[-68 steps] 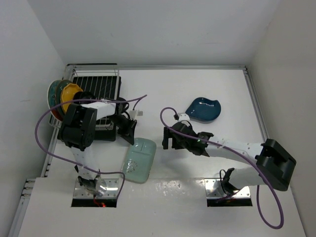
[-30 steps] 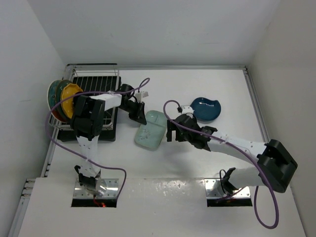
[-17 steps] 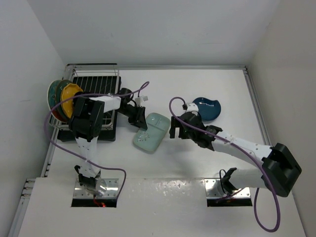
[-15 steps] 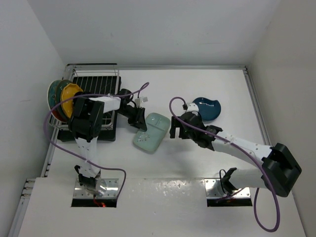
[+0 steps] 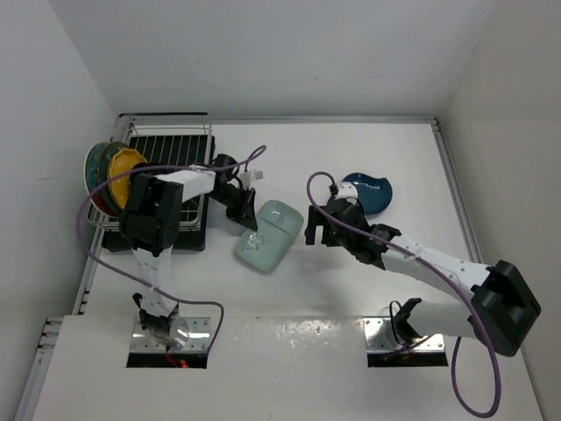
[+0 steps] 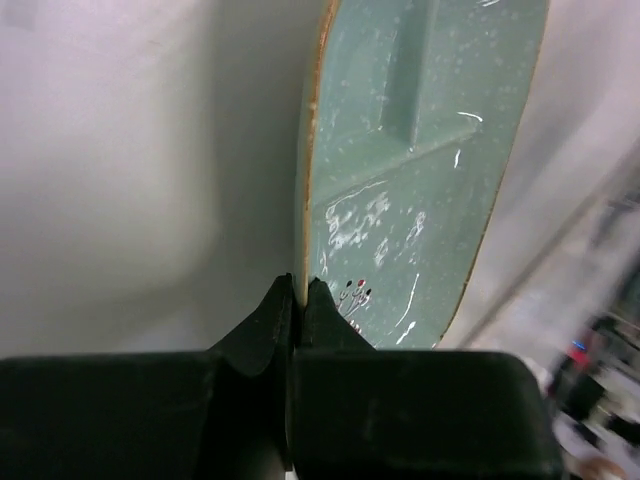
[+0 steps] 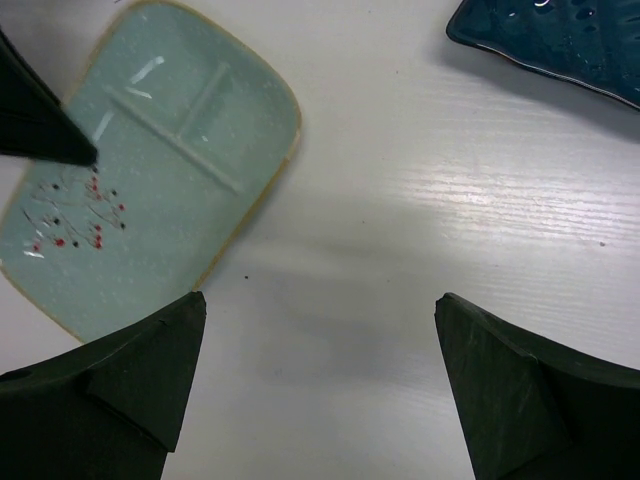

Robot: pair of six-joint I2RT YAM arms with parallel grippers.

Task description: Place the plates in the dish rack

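My left claw (image 6: 297,286) is clenched on the rim of the tray (image 6: 420,170), both black fingertips pinching the thin brown edge at the end painted with a small sprig of red and black dots. The tray is a pale mint, glossy, speckled ceramic with rounded corners, and raised ridges divide it into compartments. I hold it tilted, over the middle of the worktop (image 5: 351,149), just right of the rack (image 5: 171,158), and it casts a soft shadow along its long side. My right claw (image 7: 320,300) is released, its fingers spread wide with nothing between them, hovering over bare white woodgrain just beside the tray's far end. Past it, near but apart, the blue plate (image 5: 370,193) lies flat, dark, glazed and leaf-shaped. The rack is silver wire over a black base and sits in the far left corner against the wall. A yellow plate (image 5: 123,167) with a scalloped rim stands on edge at its left side, a teal plate (image 5: 95,162) behind it, and a sliver of red shows below them. My own left forearm and its purple cable (image 5: 92,206) cross over the rack's near end, between the tray and the upright wires.
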